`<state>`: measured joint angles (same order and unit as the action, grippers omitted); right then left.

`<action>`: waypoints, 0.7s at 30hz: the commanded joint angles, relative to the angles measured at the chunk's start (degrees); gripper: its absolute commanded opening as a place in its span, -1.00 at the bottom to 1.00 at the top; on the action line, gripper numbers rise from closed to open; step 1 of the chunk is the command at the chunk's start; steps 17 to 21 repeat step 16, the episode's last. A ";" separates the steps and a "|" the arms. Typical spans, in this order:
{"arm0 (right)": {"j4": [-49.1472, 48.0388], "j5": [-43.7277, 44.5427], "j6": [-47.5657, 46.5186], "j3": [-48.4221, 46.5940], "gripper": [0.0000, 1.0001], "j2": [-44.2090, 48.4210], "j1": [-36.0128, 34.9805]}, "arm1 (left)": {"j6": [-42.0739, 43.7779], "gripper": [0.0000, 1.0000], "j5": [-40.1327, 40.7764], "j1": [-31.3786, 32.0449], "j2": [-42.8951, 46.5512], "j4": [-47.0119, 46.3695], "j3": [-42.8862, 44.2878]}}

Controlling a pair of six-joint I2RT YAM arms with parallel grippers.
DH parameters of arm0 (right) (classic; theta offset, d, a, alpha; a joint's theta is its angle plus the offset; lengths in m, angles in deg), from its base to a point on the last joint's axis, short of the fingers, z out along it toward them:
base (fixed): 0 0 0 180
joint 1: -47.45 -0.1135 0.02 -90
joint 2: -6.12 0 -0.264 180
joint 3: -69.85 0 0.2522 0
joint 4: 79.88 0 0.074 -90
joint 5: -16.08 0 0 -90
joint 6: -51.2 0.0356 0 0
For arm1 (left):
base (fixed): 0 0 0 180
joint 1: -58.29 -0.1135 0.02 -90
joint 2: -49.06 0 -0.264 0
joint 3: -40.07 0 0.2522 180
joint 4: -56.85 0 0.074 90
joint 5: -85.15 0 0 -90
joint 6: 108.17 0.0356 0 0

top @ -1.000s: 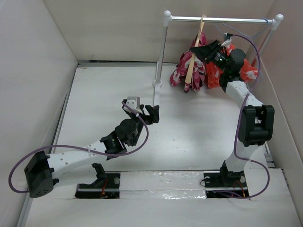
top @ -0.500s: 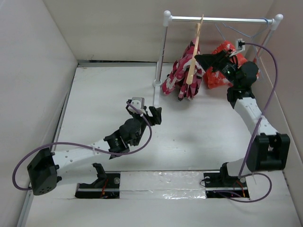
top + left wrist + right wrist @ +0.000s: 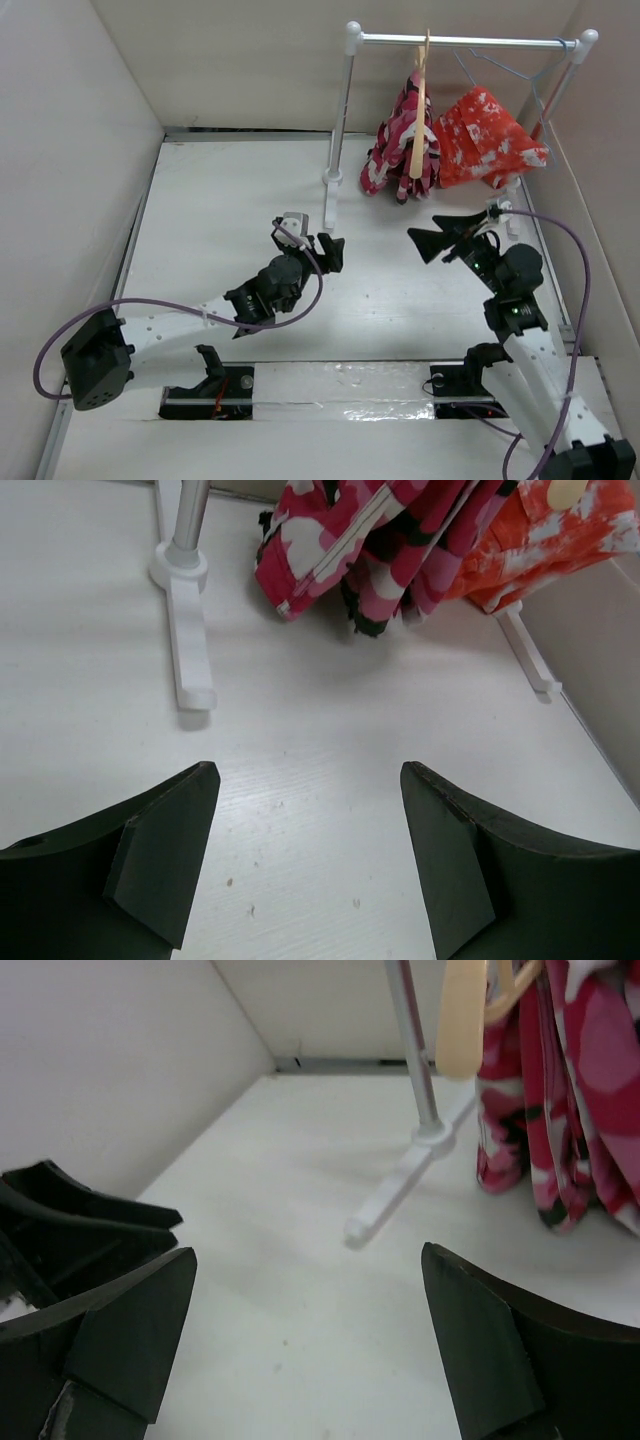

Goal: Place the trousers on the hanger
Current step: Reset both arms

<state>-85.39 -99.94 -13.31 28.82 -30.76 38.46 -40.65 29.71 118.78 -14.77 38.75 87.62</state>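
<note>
Top external shows the trousers draped over the hanger on the rail, so left hand and right hand hover open, empty.

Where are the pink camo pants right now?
In the top view, the trousers hang on the wooden hanger from the rail near its left end, just left of the red-orange garment.
</note>
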 commanded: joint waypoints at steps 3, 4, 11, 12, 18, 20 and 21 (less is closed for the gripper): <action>21.09 2.83 -8.62 3.53 1.00 13.39 -1.11 | -7.31 0.41 -1.25 -0.28 6.87 -0.57 -7.22; 24.24 2.21 -8.80 4.32 1.00 17.68 -1.11 | -8.10 0.41 -1.43 -0.28 9.06 -0.40 -9.33; 35.08 5.01 -8.01 10.47 1.00 31.94 -1.11 | -12.76 0.39 -2.31 -0.28 15.58 1.98 -14.79; 35.17 5.19 -7.40 11.44 1.00 32.40 -1.11 | -12.94 0.39 -2.75 -0.28 15.49 1.89 -14.80; 32.73 4.23 -6.86 11.80 1.00 29.96 -1.11 | -13.12 0.40 -2.93 -0.28 12.60 3.64 -12.17; 32.73 4.23 -6.86 11.80 1.00 29.96 -1.11 | -13.12 0.40 -2.93 -0.28 12.60 3.64 -12.17; 32.73 4.23 -6.86 11.80 1.00 29.96 -1.11 | -13.12 0.40 -2.93 -0.28 12.60 3.64 -12.17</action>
